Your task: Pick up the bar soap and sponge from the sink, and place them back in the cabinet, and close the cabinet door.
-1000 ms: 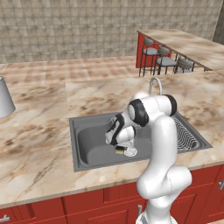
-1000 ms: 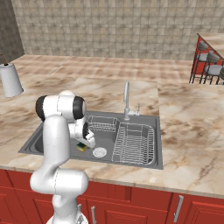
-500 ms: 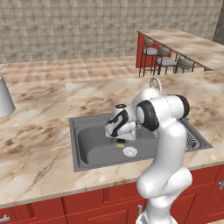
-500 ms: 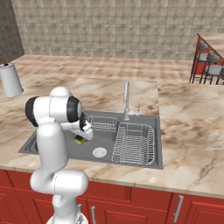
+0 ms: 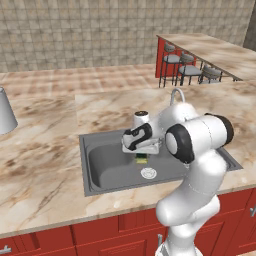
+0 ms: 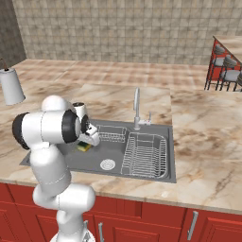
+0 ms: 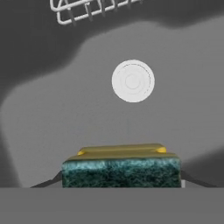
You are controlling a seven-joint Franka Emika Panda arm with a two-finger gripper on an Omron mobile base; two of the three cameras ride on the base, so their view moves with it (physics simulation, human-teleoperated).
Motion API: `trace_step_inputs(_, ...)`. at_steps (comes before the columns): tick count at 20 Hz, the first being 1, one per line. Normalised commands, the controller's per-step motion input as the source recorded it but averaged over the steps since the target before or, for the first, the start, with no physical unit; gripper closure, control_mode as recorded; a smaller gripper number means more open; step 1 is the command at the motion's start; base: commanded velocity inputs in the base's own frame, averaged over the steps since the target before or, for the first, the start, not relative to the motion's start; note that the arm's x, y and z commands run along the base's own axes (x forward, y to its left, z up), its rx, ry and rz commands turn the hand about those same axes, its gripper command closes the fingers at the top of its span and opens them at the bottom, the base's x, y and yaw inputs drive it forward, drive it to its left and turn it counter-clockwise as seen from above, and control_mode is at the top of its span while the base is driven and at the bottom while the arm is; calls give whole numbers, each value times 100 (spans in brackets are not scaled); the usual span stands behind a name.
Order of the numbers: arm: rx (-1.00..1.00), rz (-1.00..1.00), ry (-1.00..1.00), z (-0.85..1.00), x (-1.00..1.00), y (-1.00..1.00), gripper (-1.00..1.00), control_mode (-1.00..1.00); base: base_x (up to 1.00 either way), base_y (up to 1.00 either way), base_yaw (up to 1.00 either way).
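Gripper (image 5: 142, 153) hangs above the sink (image 5: 105, 172) in the left base view, clamped on the sponge (image 5: 142, 159), clear of the basin floor near the white drain (image 5: 148, 173). Over in the right base view, the sponge (image 6: 84, 147) sits under the hand, left of the wire rack (image 6: 144, 153). Hand view: green-and-yellow sponge (image 7: 121, 170) pinched between the fingertips, drain (image 7: 132, 81) beyond it.

claw (image 6: 88, 142) clamps sponge (image 6: 84, 147) above sink (image 6: 142, 173) floor.
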Motion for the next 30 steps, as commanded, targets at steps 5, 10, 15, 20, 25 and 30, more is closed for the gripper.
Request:
trace_step_inputs(5,0,5,0,54,-30,-8,100,-100,0,0,0)
trace_step_inputs(10,0,5,-2,48,-37,-14,100,-100,0,0,0)
trace_step_inputs(15,0,5,-3,58,-28,-2,100,-100,0,0,0)
trace_step_inputs(20,0,5,0,54,-20,0,100,-100,0,0,0)
trace_step_inputs(25,0,5,0,61,-27,-13,100,-100,0,0,0)
trace_step_inputs(30,0,7,0,72,-32,-16,100,-100,0,0,0)
